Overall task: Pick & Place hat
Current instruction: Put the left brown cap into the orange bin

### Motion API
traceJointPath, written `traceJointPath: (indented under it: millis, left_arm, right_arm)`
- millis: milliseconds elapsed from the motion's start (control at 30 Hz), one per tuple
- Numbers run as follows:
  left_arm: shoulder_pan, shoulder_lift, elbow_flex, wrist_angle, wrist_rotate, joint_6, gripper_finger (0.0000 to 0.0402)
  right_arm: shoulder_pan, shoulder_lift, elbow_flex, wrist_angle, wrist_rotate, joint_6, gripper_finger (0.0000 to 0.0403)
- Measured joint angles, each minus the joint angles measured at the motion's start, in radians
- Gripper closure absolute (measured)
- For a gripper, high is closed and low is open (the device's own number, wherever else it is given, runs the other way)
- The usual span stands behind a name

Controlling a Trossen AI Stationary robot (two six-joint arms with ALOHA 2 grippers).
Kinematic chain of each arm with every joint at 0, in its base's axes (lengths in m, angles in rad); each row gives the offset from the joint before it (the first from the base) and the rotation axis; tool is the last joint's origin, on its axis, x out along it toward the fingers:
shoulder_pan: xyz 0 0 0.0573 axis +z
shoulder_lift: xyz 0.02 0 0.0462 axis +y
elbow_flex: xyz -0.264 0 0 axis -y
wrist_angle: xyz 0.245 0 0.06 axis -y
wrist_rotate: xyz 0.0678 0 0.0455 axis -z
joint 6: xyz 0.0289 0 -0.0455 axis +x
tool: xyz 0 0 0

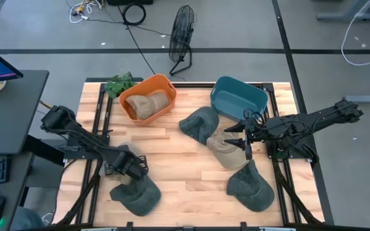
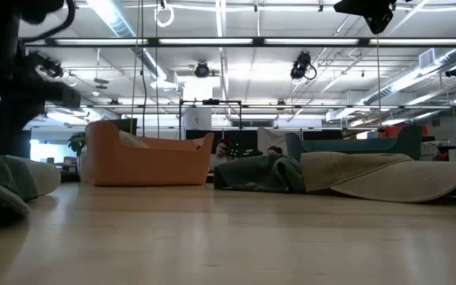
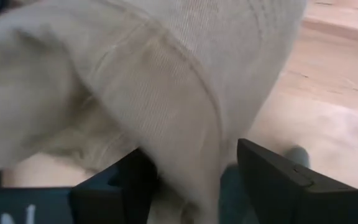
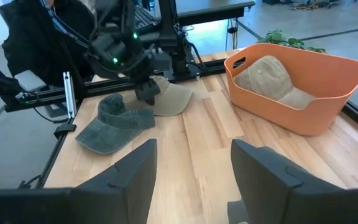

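Note:
My left gripper (image 1: 131, 165) is down near the table's near left, closing on a beige hat (image 4: 169, 96) that fills the left wrist view (image 3: 135, 93). A green hat (image 1: 137, 196) lies just nearer than it. My right gripper (image 1: 241, 138) is open, its fingers (image 4: 129, 180) wide apart, over a second beige hat (image 1: 225, 152) lying flat right of centre. Two more green hats (image 1: 201, 123) (image 1: 250, 186) lie beside that one. An orange basket (image 1: 166, 90) holds another beige hat (image 1: 143, 104). A blue basket (image 1: 238, 97) stands to its right. My left gripper has a fold of the beige hat's cloth (image 3: 197, 155) between its two fingers (image 3: 272, 180), coming from above and pointing down. The left wrist view shows the hat (image 4: 173, 93) spreading out beside the fingers, low over the wood; whether it is lifted clear I cannot tell.
A leafy green plant (image 1: 119, 83) sits at the far left corner beside the orange basket. Bare wood (image 1: 185, 173) lies in the middle of the table between the two arms. Beyond the far edge a fan (image 1: 182, 35) and cables stand on the floor.

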State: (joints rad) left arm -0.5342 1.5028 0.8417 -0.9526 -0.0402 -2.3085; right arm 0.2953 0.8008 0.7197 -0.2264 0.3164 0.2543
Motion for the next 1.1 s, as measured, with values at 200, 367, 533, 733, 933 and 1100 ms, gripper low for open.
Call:
traceJointPath:
  millis: [200,367,533,733,933,1100]
  left_arm:
    - [0.005,0.0,-0.03,0.07,-0.031,0.023,0.0268]
    - [0.005,0.0,0.023,0.07,-0.106,0.068,0.0381]
    - [0.005,0.0,0.151,0.047,-0.205,0.133,0.0379]
    - [0.026,0.0,0.358,-0.099,-0.384,0.258,0.0387]
    - [0.129,0.0,0.504,-0.155,-0.45,0.488,0.0375]
    - [0.284,0.0,0.602,-0.152,-0.451,0.854,0.0384]
  right_arm:
    - [0.0,0.0,0.0,0.0,0.0,0.0,0.0193]
    - [0.0,0.0,0.0,0.0,0.0,0.0,0.0193]
    - [0.0,0.0,0.0,0.0,0.0,-0.001,0.0193]
    - [0.0,0.0,0.0,0.0,0.001,-0.008,0.0193]
    - [0.0,0.0,0.0,-0.001,0.001,-0.004,0.0193]
    - [0.0,0.0,0.0,0.0,0.0,0.0,0.0193]
